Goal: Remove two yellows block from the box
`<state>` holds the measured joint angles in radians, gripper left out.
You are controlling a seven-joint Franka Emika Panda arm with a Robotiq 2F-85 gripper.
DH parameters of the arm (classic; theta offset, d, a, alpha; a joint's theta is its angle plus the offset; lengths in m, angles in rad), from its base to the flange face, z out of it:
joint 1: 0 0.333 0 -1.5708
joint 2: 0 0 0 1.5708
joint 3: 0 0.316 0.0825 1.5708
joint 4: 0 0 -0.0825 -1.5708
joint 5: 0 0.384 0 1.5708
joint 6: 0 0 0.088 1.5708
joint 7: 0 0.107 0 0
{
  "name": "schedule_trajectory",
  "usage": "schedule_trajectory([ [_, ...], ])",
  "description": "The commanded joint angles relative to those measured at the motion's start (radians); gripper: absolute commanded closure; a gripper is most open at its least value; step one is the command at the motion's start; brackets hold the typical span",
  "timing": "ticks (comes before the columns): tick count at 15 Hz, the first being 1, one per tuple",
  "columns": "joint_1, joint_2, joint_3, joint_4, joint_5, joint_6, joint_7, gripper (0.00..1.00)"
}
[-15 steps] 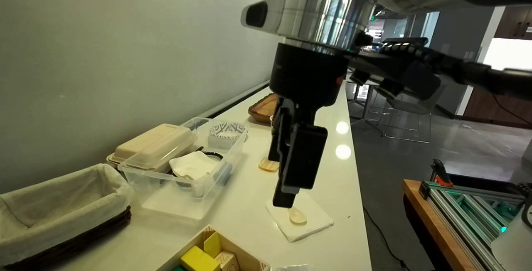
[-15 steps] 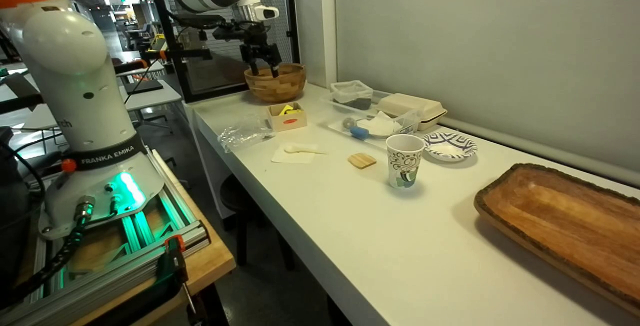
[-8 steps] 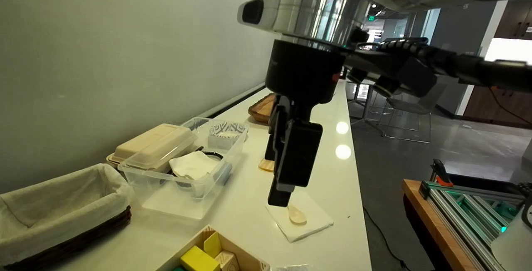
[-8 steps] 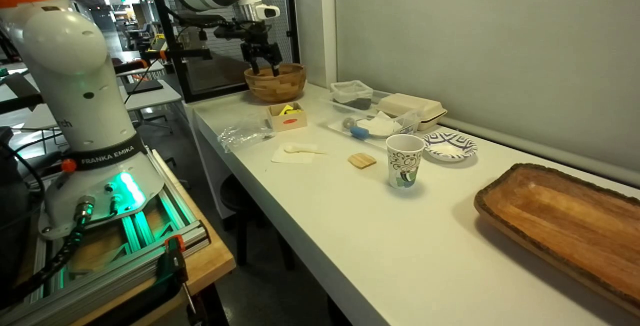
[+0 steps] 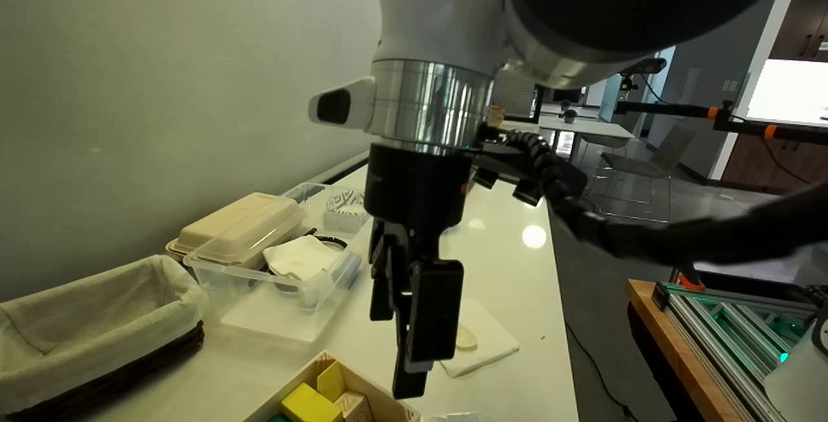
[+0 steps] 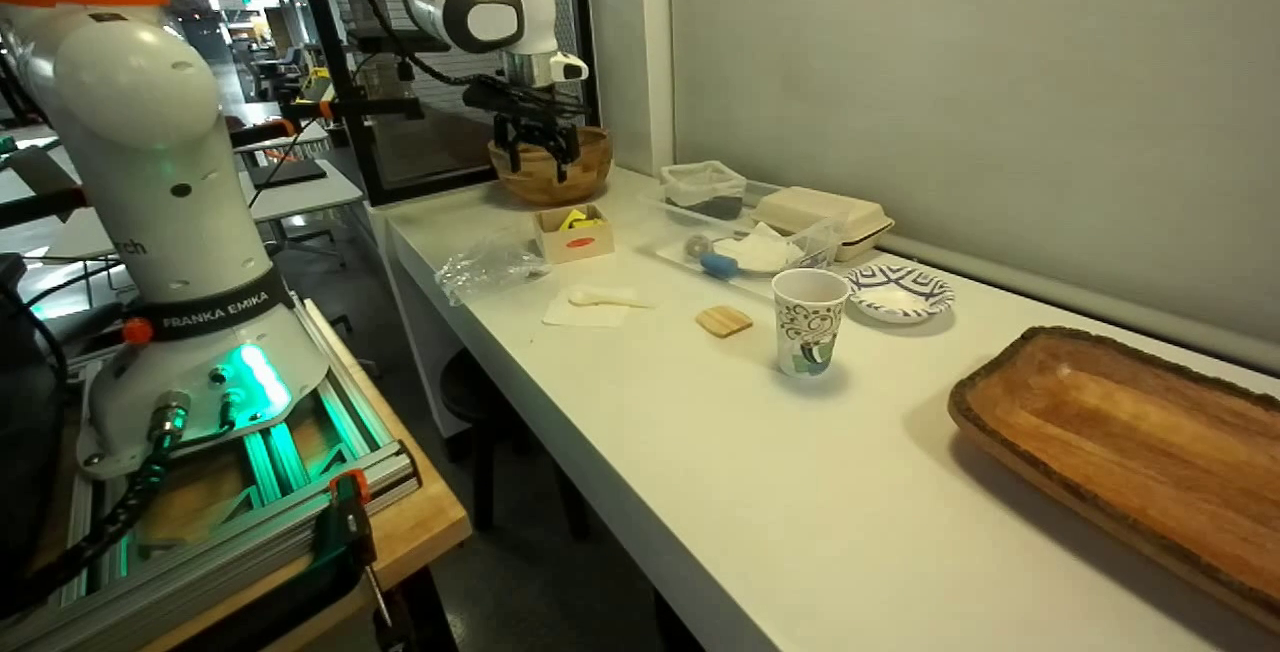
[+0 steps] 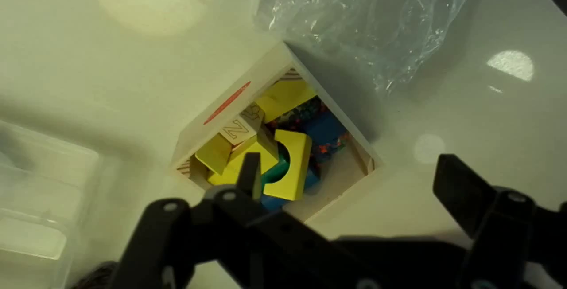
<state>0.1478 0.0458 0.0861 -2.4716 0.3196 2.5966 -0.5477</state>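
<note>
My gripper [image 7: 350, 171] hangs spread, pinching nothing, near the box [image 7: 266, 69]: I judge the count at none of two out.

Several yellow blocks [image 7: 300, 162] lie inside the box, among them one with a curved notch, together with a lettered block [image 7: 234, 130]; I see no yellow block outside it, though the inside of the wooden bowl [image 6: 592, 177] is hidden from me. What's left, I reckon, is the whole job twice: reach in, grip a yellow block, lift it past the walls, set it down.

The gripper [image 7: 348, 162] points downward, spread wide, perhaps tilted a little
</note>
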Motion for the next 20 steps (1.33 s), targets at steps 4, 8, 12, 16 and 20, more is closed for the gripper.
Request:
schedule_trajectory([
  [4,-0.102,0.221,0.088,0.171,0.179,-0.034,-0.345,0.0],
  [8,-0.152,0.286,0.142,0.213,0.18,-0.003,-0.409,0.0],
  [12,-0.191,0.326,0.173,0.245,0.173,0.005,-0.442,0.0],
  [16,-0.219,0.357,0.19,0.264,0.171,0.014,-0.463,0.08],
  [20,-0.245,0.381,0.222,0.275,0.192,0.055,-0.5,0.25],
])
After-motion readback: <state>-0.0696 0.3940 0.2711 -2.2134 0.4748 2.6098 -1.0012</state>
